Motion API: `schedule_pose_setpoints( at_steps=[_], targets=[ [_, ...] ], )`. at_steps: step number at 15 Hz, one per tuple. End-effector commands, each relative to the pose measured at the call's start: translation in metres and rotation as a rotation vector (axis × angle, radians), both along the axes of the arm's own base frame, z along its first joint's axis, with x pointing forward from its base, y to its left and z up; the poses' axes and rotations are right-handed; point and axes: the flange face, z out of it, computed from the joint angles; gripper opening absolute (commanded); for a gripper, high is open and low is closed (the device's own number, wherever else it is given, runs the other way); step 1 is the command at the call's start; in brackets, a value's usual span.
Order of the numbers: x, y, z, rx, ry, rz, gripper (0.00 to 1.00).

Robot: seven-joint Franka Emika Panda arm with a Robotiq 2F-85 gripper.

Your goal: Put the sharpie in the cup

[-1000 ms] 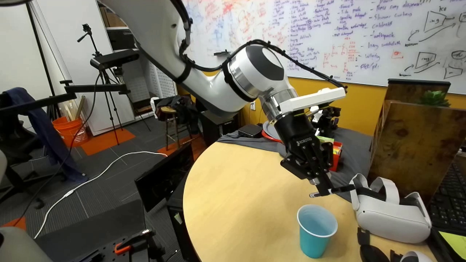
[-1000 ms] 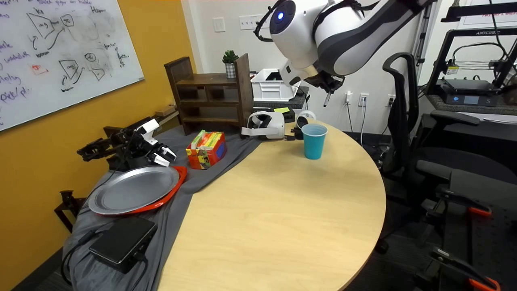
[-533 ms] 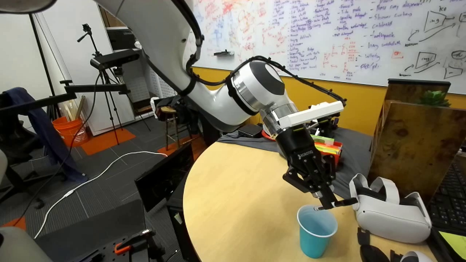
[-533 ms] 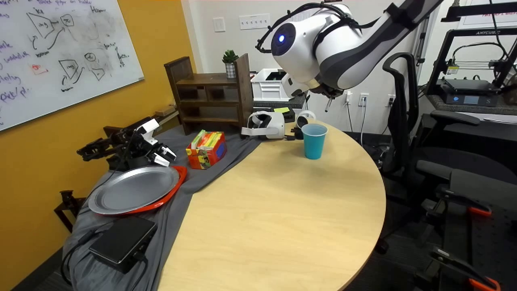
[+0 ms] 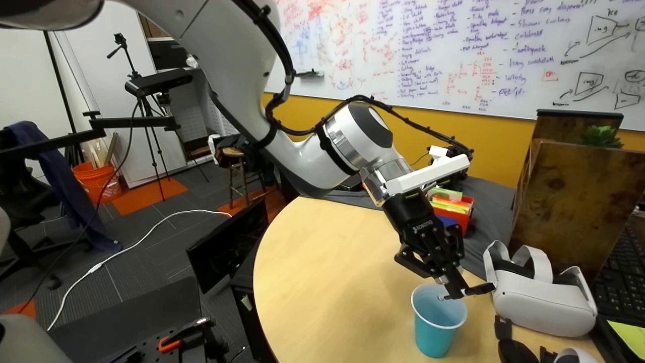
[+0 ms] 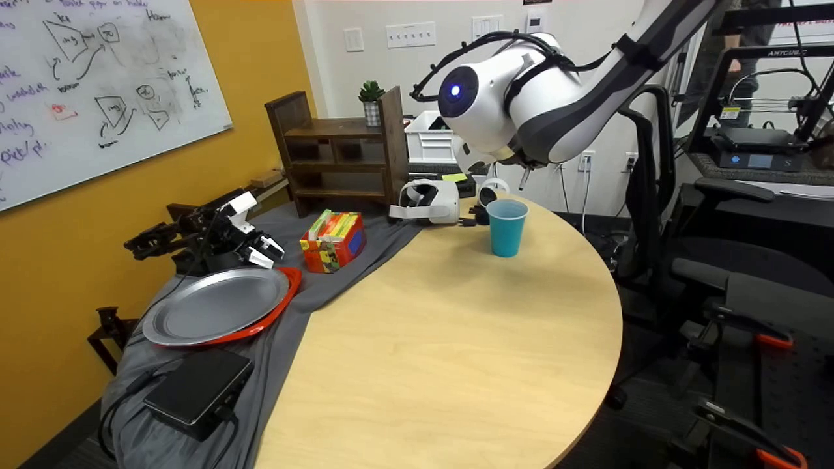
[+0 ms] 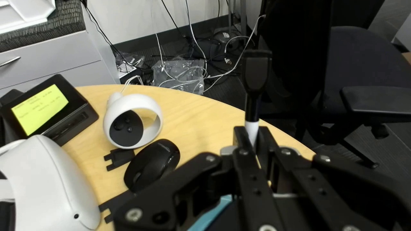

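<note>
Lower than in the earlier frame, the robot arm (image 5: 315,148) brings the gripper (image 5: 458,291) and the marker (image 5: 481,289) down toward the cup (image 5: 434,339), which keeps its spot at the lower right. Both fingers are closed on the marker; in the wrist view they pinch it at its white band, with the wide black end pointing to the top of the frame. In an exterior view the marker lies nearly level, its pale tip across the mouth of the cup in the frame, its black end pointing right toward the white headset (image 5: 546,305).

In an exterior view the arm hides the gripper, and just one end of the marker (image 6: 524,178) shows below it, above the cup's rim and apart from it. The cup stands upright on the round table (image 5: 322,272).

At the left of the wrist view are a white controller (image 7: 126,128), a black mouse (image 7: 152,163) and a yellow note (image 7: 40,109) on a black box (image 7: 77,118). A person (image 6: 749,81), mostly hidden, now shows behind the printer (image 6: 759,140) at the upper right.
</note>
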Motion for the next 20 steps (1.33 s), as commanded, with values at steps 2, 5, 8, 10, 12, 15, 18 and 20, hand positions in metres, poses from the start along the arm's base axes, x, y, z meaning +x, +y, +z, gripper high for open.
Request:
schedule_pose_setpoints(
  at_steps=[2,5,8,10,12,15,18,20],
  targets=[
    [0.008,0.004,-0.011,0.018,-0.035,0.026,0.03],
    [0.010,0.006,-0.018,0.023,-0.033,0.039,0.03],
    [0.013,0.008,-0.025,0.022,-0.029,0.049,0.03],
    [0.015,0.008,-0.030,0.018,-0.025,0.052,0.03],
    [0.017,0.009,-0.035,0.019,-0.024,0.051,0.03],
    [0.019,0.012,-0.044,0.022,-0.012,0.053,0.03],
    [0.021,0.015,-0.052,0.026,-0.002,0.056,0.03],
    [0.022,0.017,-0.056,0.027,0.004,0.059,0.03]
  ],
)
